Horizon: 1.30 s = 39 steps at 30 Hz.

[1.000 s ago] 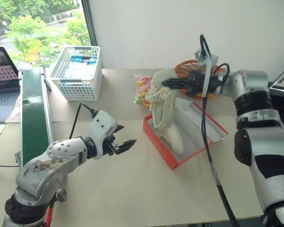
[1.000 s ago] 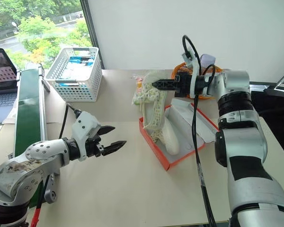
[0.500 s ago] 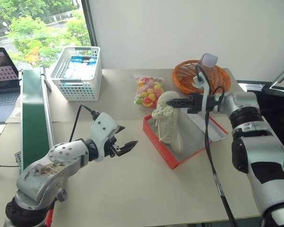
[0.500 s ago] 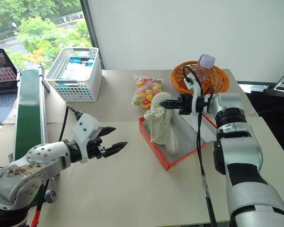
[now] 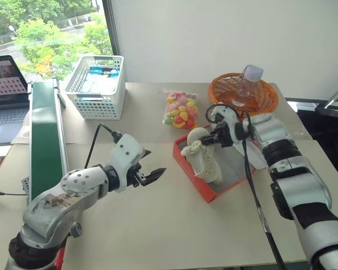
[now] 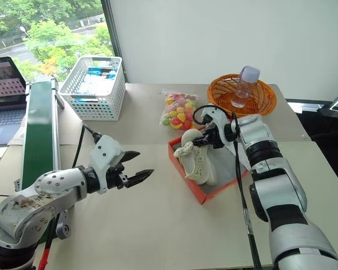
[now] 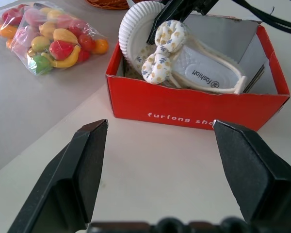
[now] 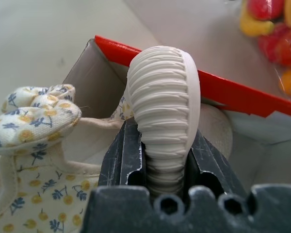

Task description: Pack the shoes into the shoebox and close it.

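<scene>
The red shoebox (image 5: 191,175) stands open on the table right of centre, white inside. My right gripper (image 5: 212,140) is shut on the ribbed sole (image 8: 162,92) of one cream shoe (image 5: 198,147) and holds it on edge in the far left corner of the box. The shoe's flower-print bow (image 7: 160,53) hangs over the box's left wall. The other shoe (image 7: 208,77) lies on its side in the box. My left gripper (image 5: 152,163) hovers open over the table to the left of the box, with nothing between its fingers.
A bag of colourful candies (image 5: 180,109) lies just behind the box. Behind the right arm an orange woven basket (image 5: 219,93) holds a clear bottle (image 5: 249,84). At the back left are a white mesh basket (image 5: 96,104), a green conveyor (image 5: 45,140) and a laptop (image 5: 5,90).
My right gripper has come down with the shoe, rolling it over, from high above the box into its far left corner. The left arm has not moved.
</scene>
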### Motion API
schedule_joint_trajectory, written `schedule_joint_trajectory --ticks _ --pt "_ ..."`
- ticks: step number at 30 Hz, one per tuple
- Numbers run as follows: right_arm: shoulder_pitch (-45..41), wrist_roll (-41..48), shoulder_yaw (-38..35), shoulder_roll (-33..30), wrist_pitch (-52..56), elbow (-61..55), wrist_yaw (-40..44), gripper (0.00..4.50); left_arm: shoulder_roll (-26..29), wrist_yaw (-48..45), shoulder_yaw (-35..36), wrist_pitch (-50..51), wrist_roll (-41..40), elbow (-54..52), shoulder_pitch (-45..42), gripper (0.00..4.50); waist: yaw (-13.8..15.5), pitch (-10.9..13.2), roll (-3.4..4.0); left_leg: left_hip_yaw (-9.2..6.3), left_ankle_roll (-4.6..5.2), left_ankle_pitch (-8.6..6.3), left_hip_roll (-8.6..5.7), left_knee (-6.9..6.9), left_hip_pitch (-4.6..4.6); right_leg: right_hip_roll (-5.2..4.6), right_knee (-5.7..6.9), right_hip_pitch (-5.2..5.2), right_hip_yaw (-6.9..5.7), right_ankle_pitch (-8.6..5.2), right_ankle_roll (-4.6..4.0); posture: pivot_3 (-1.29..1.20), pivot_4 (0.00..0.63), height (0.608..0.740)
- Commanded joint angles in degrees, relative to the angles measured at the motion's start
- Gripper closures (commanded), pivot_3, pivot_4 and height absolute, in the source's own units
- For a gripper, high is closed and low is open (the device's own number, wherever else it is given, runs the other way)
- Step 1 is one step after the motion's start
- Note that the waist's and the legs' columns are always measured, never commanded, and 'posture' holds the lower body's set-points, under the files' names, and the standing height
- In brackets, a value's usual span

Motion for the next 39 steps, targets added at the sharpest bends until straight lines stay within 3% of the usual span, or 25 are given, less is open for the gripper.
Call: schedule_joint_trajectory --ticks 1,11,20,26,32,39 --pt "1.9 -5.3 3.9 -2.4 -5.3 -1.4 1.7 3.99 0.0 0.2 -0.5 -1.3 0.9 -1.2 -1.0 0.81 0.2 0.0 0.0 0.0 0.0 0.0 0.0 0.02 0.02 0.0 0.0 0.02 0.0 0.0 0.0 0.0 0.15 0.74" --pt "3.5 -12.3 11.4 1.5 -16.9 5.8 4.5 3.99 -0.9 0.4 -1.6 -1.8 2.6 -0.7 -1.2 0.81 0.7 0.0 -0.01 -0.01 0.0 0.0 0.01 0.06 0.52 0.0 -0.05 0.53 -0.03 -0.01 0.0 0.0 0.15 0.74" --pt "3.1 -20.6 15.4 5.8 -27.3 17.5 -4.4 3.99 -1.0 0.7 -1.0 -1.2 3.0 -1.6 -0.6 0.81 0.8 -1.1 -0.53 0.02 -0.21 -0.14 0.02 0.03 1.4 -0.09 -0.11 1.19 -0.05 -0.3 -0.37 0.0 0.15 0.74" --pt "3.6 -31.2 22.4 6.4 -35.3 23.5 -17.1 3.99 -1.1 0.9 -1.2 -1.3 3.6 -1.6 -0.6 0.81 0.7 -2.0 -0.51 0.02 -0.59 -0.37 0.05 -0.16 2.4 -0.15 -0.36 1.98 -0.06 -0.67 -0.08 0.0 0.15 0.74" --pt "3.4 -37.1 26.8 5.6 -39.3 25.2 -22.3 3.99 -1.2 1.0 -1.0 -1.1 3.7 -2.0 -0.4 0.81 0.7 -2.6 -0.46 -0.26 -0.58 -0.42 0.06 -0.2 2.62 -0.51 -0.81 2.3 0.04 -0.66 -0.11 0.0 0.15 0.74" --pt "2.8 -38.1 26.0 5.4 -40.8 24.1 -23.3 3.99 -1.0 0.6 -1.1 -1.2 3.6 -1.7 -0.7 0.81 0.7 -2.6 -0.29 -0.12 -0.39 -0.54 -0.03 -0.2 2.2 -1.05 -1.17 2.19 -0.22 -0.66 -0.11 0.0 0.15 0.74"
